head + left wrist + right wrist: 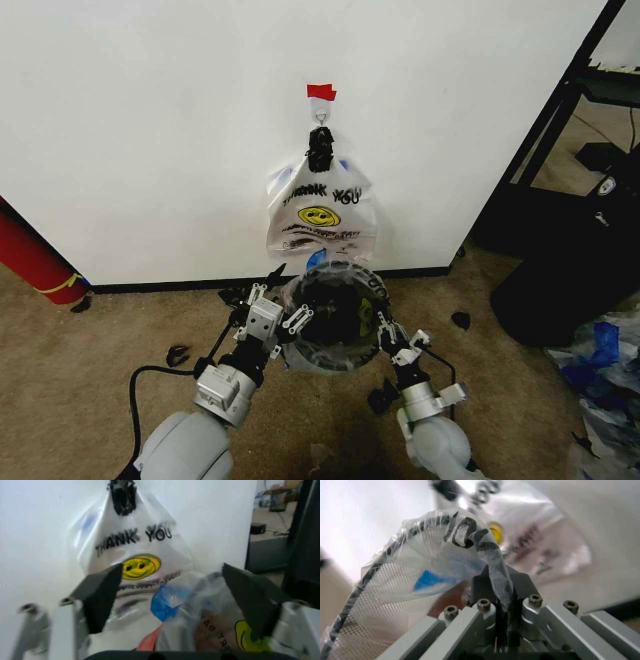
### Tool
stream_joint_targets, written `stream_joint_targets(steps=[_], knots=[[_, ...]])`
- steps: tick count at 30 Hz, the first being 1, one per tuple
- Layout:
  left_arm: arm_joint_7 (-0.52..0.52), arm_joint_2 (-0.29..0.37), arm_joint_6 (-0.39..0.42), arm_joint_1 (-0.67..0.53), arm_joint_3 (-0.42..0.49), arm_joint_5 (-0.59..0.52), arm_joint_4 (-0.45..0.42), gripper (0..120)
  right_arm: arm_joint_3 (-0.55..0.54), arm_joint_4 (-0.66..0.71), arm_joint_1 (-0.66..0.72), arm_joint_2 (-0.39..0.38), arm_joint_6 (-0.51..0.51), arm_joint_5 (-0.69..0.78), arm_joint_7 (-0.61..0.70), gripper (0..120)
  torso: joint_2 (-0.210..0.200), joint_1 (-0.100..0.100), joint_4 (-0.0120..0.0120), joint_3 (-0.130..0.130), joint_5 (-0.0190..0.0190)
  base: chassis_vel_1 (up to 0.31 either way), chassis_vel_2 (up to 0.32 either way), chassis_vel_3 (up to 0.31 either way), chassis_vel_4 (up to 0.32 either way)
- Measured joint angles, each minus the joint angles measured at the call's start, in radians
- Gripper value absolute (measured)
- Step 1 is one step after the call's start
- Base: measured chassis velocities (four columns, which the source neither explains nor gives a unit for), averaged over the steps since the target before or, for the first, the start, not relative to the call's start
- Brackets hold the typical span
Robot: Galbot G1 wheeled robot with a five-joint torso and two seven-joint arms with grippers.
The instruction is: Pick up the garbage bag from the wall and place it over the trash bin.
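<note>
Two end effectors | left (292, 318) released | right (390, 342) grasping garbage bag (330, 325) on trash bin (345, 300)

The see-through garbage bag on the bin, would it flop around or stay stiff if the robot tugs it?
Probably floppy: the garbage bag is thin and wrinkled, draping over the trash bin rim. It looks very light, so it may slip off when pulled. The right gripper pinches a twisted strip of it, which suggests it bunches easily. The left gripper sits open at the rim.
</note>
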Motion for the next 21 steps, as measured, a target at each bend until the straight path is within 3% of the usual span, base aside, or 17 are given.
stream_joint_targets(steps=[5,12,21], knots=[[0.103,0.040,-0.066,-0.050,-0.024,-0.154,0.056,99,0.075,-0.091,0.025,-0.028,0.009,-0.014,-0.252,0,0.000,0.000,0.0000,0.000,0.0003,0.000,0.000,0.000,0.000],[0.202,0.092,-0.107,-0.113,-0.036,-0.245,0.141,100,0.163,-0.151,0.059,-0.050,0.010,-0.088,-0.437,0,0.000,0.000,0.0000,0.000,0.0002,0.000,0.000,0.000,0.000],[0.334,0.095,-0.134,-0.227,0.002,-0.287,0.299,100,0.191,-0.161,0.084,-0.069,-0.009,-0.108,-0.505,0,0.000,0.000,0.0000,0.000,0.0001,0.000,0.000,0.000,0.000]])
